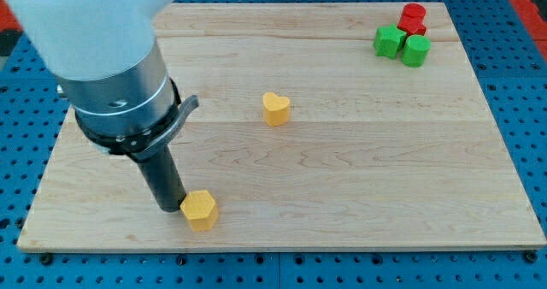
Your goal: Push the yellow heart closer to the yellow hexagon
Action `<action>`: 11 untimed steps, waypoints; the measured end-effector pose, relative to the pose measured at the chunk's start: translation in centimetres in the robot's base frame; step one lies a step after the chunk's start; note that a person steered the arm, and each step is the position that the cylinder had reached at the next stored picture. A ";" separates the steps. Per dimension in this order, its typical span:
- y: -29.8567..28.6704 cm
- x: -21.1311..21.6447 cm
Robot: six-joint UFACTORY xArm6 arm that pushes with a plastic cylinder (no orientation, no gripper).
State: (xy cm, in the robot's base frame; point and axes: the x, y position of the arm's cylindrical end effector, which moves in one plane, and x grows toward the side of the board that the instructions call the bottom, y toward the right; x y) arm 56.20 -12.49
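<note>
My tip [170, 209] sits at the view's bottom, touching or just left of the hexagon [201, 210], wrong block. No jaws on this rig, just the rod, so no open or closed state to report. The heart [275, 109] lies mid-bench [359, 186], up and to the view's right, well apart from the hexagon. To do it well: back off without nudging the hexagon, loop round the heart's far right side, push down-left through its centre so it doesn't spin off. Far corner: two green blocks [402, 45] and two red ones [413, 17], bunched, shapes unclear. The arm housing hides the bench's top-left.
</note>
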 end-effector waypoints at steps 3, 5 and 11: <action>10.1 -17.5; 18.9 -8.1; 9.8 -4.8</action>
